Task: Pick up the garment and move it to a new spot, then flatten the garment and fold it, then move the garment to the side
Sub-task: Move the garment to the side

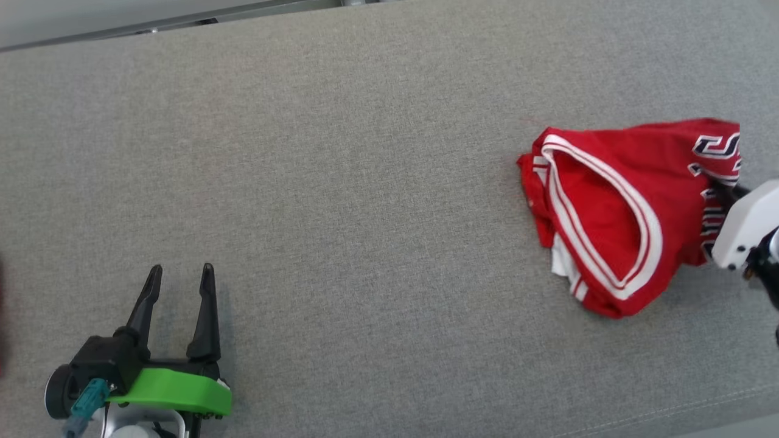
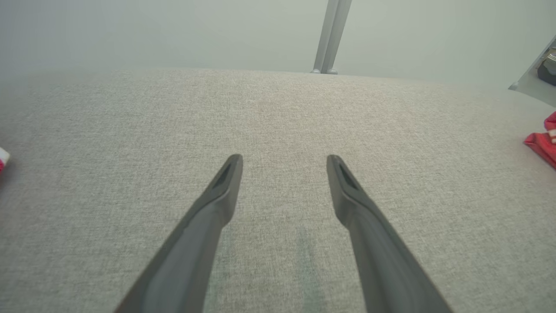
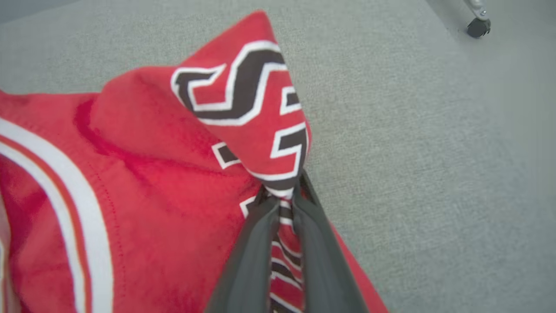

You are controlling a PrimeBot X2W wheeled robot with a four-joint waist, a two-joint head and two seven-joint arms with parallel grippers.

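Observation:
The garment (image 1: 614,201) is a red jersey with white trim and dark lettering, bunched up at the right of the grey cloth surface (image 1: 365,182). My right gripper (image 3: 284,193) is shut on a fold of the garment (image 3: 173,174) at its lettered edge, the cloth pinched between both fingers and pulled up into a peak. In the head view only the white wrist housing (image 1: 745,225) of that arm shows, at the garment's right side. My left gripper (image 1: 181,271) stands open over bare cloth at the lower left, far from the garment. Its own view shows the left gripper (image 2: 284,161) with nothing between the fingers.
The grey surface's far edge (image 1: 182,27) runs along the top, its near edge at the lower right. A metal leg (image 2: 330,39) stands beyond the far edge. A castor (image 3: 478,26) sits on the floor. A red scrap of the garment (image 2: 543,143) shows at the right.

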